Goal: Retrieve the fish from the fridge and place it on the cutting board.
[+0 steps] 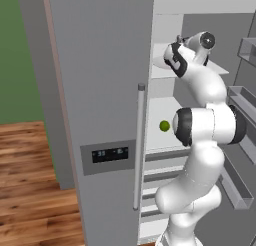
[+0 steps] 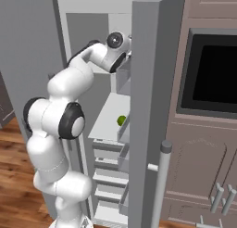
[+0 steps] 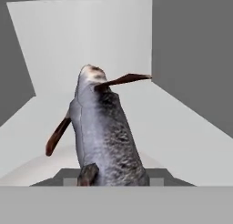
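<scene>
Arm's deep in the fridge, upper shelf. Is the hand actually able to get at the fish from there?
Probably yes. In the hand view the fish is over a white plate on the shelf right at the hand, nothing between. Whether the fingers already grip it is not visible.

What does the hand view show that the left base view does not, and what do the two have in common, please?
Hand view: the fish close up, grey with thin dark fins, over a white plate on the shelf and reaching down to the bottom of the view where the fingertips rise. Left base view: the arm reaching into the fridge, the long bar handle, the dark display panel and a small green ball. Both show the fridge's white shelves and grey inner walls.
</scene>
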